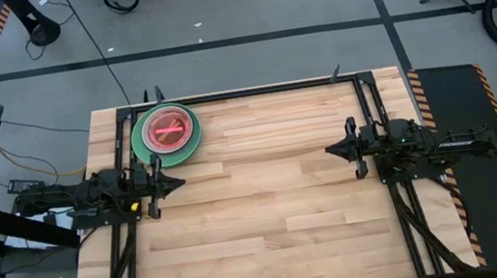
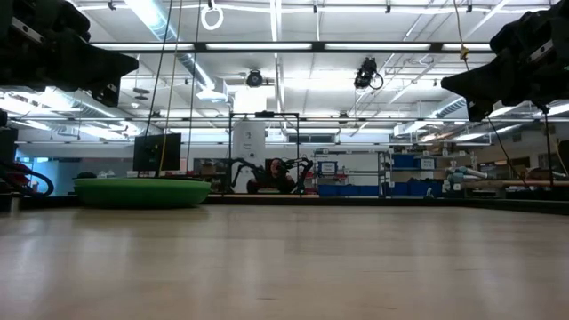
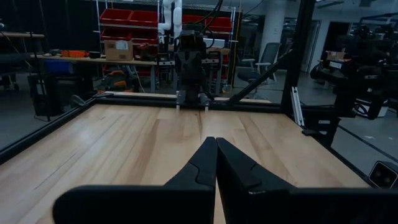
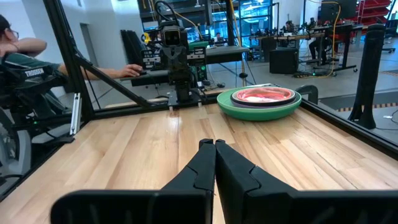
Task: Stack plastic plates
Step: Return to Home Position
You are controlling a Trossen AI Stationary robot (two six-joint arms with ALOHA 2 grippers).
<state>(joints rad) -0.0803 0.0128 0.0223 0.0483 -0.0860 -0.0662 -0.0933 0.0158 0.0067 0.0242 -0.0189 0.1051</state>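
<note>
Left arm: lies low along the left edge of the tabletop, pointing inward toward the middle; nothing in its grasp.
Left tool: closed; in the left wrist view its two dark fingers meet tip to tip with nothing between them; held above the wood, not touching it.
Plate stack: one pile on the tabletop near the top-left corner in the high view, close to the black frame; near the left tool but apart from it.
Stack, bottom: large green plate, widest, its rim showing all round.
Stack, middle: dark plate, seen only as a narrow ring; any layers under it are hidden.
Stack, top: red plate, translucent, centred on the pile.
Stack, low view: a flat green mound at the left; upper plates not distinguishable there.
Right arm: lies along the right edge of the tabletop, pointing inward, facing the left arm.
Right tool: closed; fingers pressed together and empty; well apart from the stack.
Room: a person sits beyond the frame in the right wrist view.
</note>
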